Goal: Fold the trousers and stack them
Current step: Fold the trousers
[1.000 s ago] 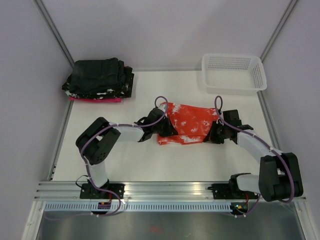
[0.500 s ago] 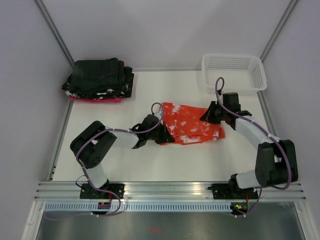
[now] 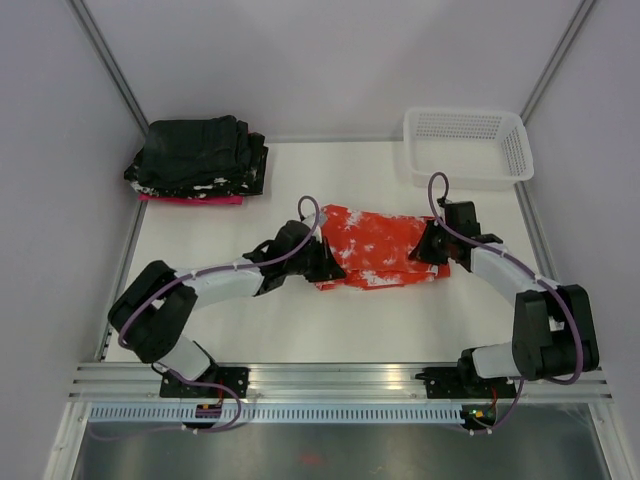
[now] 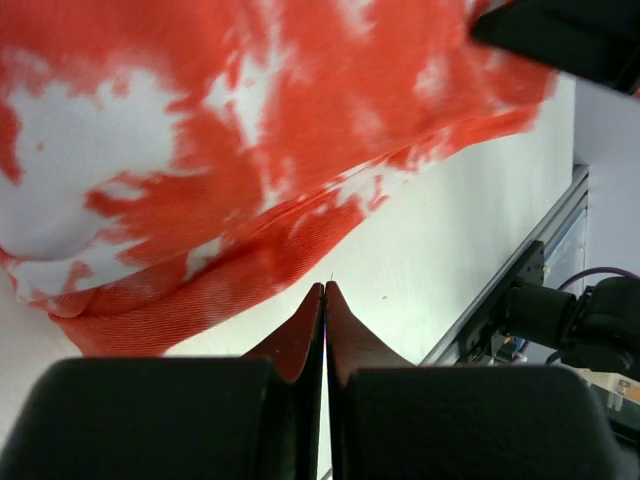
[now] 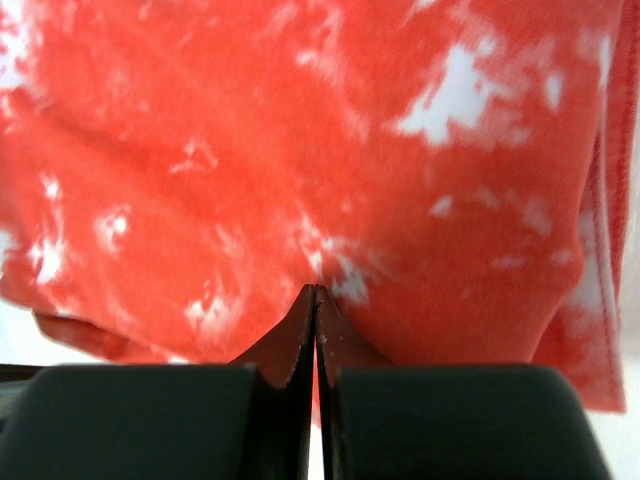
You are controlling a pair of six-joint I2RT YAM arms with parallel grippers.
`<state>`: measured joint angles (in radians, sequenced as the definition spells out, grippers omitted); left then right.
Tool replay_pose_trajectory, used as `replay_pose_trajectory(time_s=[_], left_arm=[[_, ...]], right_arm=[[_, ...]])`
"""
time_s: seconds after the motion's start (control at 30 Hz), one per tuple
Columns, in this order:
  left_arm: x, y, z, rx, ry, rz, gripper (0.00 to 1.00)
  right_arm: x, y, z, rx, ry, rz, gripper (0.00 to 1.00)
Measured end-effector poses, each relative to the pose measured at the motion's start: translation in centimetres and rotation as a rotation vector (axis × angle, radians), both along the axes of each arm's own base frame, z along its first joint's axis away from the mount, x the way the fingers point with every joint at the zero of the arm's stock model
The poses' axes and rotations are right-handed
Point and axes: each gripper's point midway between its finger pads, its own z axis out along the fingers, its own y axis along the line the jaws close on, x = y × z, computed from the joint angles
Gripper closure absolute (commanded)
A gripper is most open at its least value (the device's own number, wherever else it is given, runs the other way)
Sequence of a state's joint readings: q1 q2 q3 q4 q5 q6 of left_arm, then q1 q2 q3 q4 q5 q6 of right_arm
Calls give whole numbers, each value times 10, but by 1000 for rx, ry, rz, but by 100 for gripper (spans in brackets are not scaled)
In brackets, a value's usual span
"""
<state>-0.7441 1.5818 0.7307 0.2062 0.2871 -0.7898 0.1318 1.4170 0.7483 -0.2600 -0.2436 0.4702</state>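
The orange-red trousers with white splotches (image 3: 380, 245) lie folded into a rough rectangle in the middle of the white table. My left gripper (image 3: 328, 262) is at their left edge. In the left wrist view it (image 4: 325, 286) is shut and empty, its tips over bare table just beside the trousers' ribbed edge (image 4: 190, 300). My right gripper (image 3: 427, 248) is at their right edge. In the right wrist view it (image 5: 315, 288) is shut, with its tips over the fabric (image 5: 330, 140) and nothing visibly pinched.
A stack of black folded garments (image 3: 200, 158) on a pink cloth (image 3: 190, 199) sits at the back left. A white mesh basket (image 3: 465, 145) stands at the back right. A metal rail (image 3: 330, 380) runs along the near edge.
The right gripper swung back toward the basket, then returned to the trousers' right edge. The left arm stretched out further. The trousers now lie flatter and squarer.
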Motion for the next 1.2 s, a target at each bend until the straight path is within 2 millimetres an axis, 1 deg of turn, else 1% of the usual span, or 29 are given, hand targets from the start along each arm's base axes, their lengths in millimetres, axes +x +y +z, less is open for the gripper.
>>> replay_pose_trajectory(time_s=[0.07, 0.17, 0.2, 0.27, 0.33, 0.4, 0.47, 0.5, 0.6, 0.63, 0.7, 0.9, 1.0, 1.03, 1.1, 1.13, 1.2], left_arm=[[7, -2, 23, -8, -50, -2, 97], [26, -11, 64, -41, -157, 6, 96], [35, -16, 80, -54, -202, 11, 96], [48, -22, 97, -64, -253, 16, 97], [57, -30, 104, -71, -275, 16, 98], [62, -35, 92, -62, -266, 14, 98], [63, -37, 65, -29, -222, 8, 98], [62, -37, 48, -7, -192, 5, 98], [50, -28, -3, 63, -90, -1, 98], [45, -24, -16, 83, -61, -1, 98], [37, -19, -30, 99, -23, 0, 98], [34, -18, -32, 78, -32, 0, 98], [26, -13, -35, 79, -19, -7, 98], [24, -13, -35, 80, -17, -9, 98], [20, -11, -32, 80, -16, -11, 98], [18, -9, -32, 84, -10, -14, 98], [13, -6, -27, 91, 1, -20, 96]], right_arm=[[-6, 2, 7, 18, -9, 14, 97], [-16, 3, 20, 35, -34, 25, 98], [-18, 3, 24, 36, -49, 26, 97], [-22, 2, 31, 36, -71, 30, 97], [-25, 1, 31, 31, -74, 32, 98], [-30, -1, 24, 21, -55, 29, 97], [-40, -4, 10, 5, -17, 22, 97], [-45, -6, 4, -1, 1, 18, 97], [-51, -8, -5, -11, 24, 13, 97], [-51, -8, -5, -12, 27, 13, 97], [-52, -8, -7, -13, 33, 13, 97], [-59, -10, -10, -25, 67, 10, 97], [-64, -12, -7, -37, 90, 9, 97], [-64, -13, -4, -40, 92, 10, 95], [-61, -13, 8, -46, 84, 14, 92], [-57, -14, 17, -52, 65, 16, 89], [-44, -16, 40, -66, -1, 17, 85]])
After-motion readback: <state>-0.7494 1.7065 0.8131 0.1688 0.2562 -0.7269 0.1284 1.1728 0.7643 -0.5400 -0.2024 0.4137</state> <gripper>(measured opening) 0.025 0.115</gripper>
